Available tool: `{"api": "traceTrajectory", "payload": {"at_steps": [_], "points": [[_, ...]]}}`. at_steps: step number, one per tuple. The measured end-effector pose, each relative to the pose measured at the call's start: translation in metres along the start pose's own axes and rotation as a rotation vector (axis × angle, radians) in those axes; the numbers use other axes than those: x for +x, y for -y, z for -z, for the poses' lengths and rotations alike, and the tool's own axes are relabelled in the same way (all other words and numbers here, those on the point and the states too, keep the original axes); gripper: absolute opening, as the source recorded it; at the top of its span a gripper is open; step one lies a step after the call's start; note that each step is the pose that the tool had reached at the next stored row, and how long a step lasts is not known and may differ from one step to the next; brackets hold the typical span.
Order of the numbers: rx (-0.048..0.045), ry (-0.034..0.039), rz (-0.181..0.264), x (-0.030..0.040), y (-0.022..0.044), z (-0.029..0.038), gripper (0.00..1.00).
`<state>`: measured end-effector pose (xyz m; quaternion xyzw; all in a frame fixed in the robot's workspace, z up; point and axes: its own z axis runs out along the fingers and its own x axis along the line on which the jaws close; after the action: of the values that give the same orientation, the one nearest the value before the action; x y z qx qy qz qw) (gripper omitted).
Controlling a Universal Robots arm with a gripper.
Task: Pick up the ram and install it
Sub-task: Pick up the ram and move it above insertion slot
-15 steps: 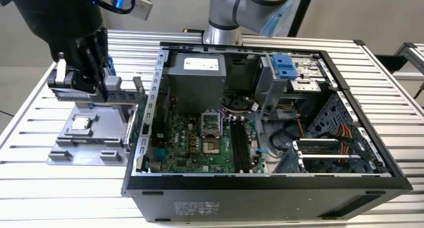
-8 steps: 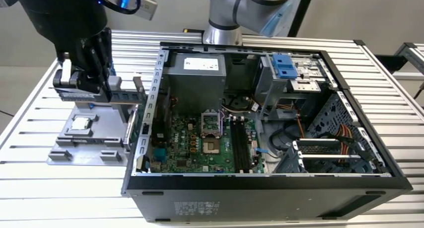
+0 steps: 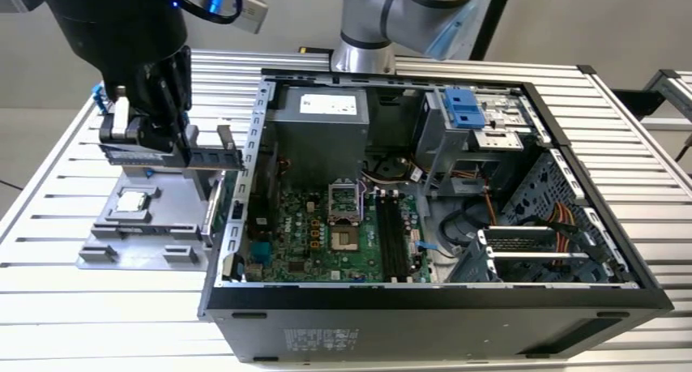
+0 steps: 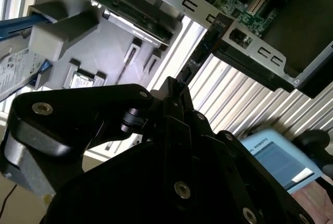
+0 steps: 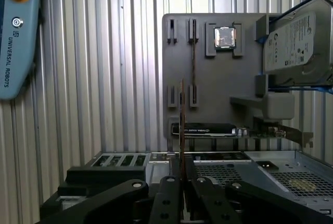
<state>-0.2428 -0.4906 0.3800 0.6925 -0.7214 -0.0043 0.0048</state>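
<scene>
The slatted worktop [image 3: 44, 226] carries an open computer case [image 3: 433, 295]. Beside the case, on the exterior view's left, sits a grey holder tray [image 3: 119, 234]. Above the tray, just outside the case wall, the gripper [image 5: 182, 182] has its fingers [image 5: 167, 190] pinching the ram [image 5: 182, 130] by its flat faces. The ram looks light, stiff, thin and fragile. It is probably best gripped on the faces, clear of the contact edge.
</scene>
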Motion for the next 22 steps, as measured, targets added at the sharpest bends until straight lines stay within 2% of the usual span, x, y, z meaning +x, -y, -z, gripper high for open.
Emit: {"api": "traceTrajectory", "payload": {"at_steps": [22], "points": [[-0.0002, -0.0001, 0.000, -0.0011, 0.0280, 0.0004, 0.00]]}}
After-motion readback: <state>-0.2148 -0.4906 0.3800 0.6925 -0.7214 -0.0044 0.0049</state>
